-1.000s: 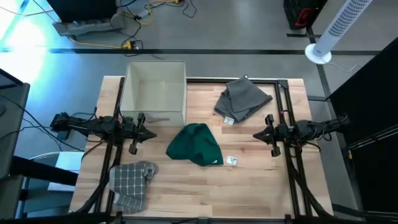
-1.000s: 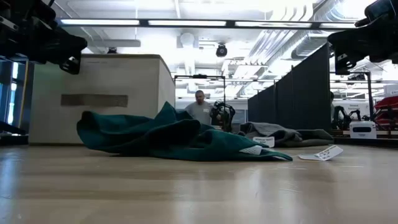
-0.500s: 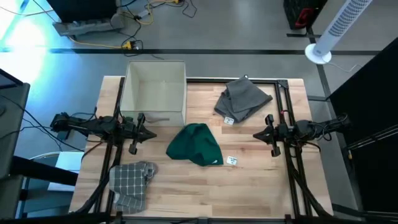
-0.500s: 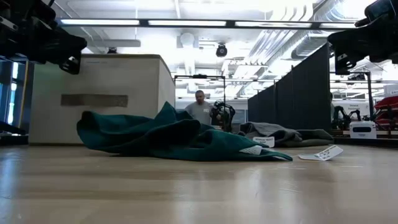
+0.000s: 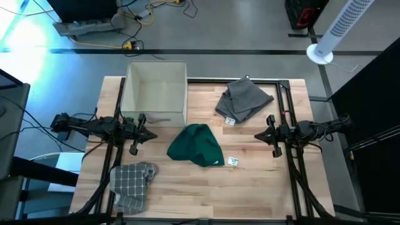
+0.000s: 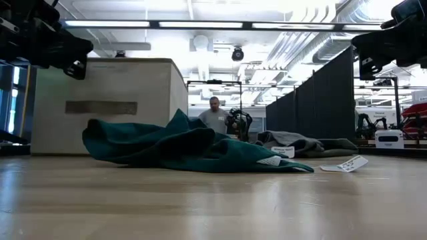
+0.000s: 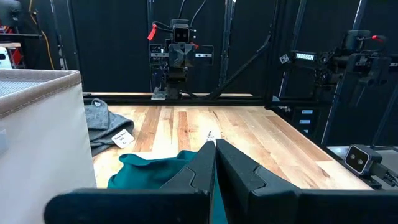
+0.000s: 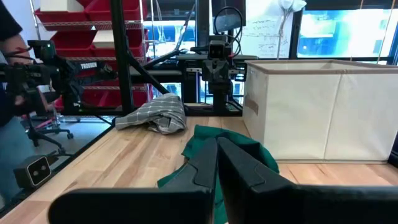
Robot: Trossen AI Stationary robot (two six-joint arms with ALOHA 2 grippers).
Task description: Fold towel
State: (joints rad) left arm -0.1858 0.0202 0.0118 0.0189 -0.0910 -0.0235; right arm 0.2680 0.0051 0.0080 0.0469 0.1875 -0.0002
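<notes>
A dark green towel (image 5: 195, 145) lies crumpled in a heap on the middle of the wooden table, and shows too in the low view (image 6: 187, 148). My left gripper (image 5: 155, 135) hovers shut at the table's left side, left of the towel and above the table. My right gripper (image 5: 256, 135) hovers shut at the right side, right of the towel. In each wrist view the shut fingers (image 7: 214, 163) (image 8: 216, 160) point at the green towel (image 7: 155, 169) (image 8: 217, 140) lying beyond them.
A beige fabric bin (image 5: 156, 94) stands at the far left. A grey cloth (image 5: 244, 100) lies crumpled at the far right, a checked grey cloth (image 5: 131, 181) at the near left. A small white tag (image 5: 232, 161) lies right of the towel. A person shows in the room behind.
</notes>
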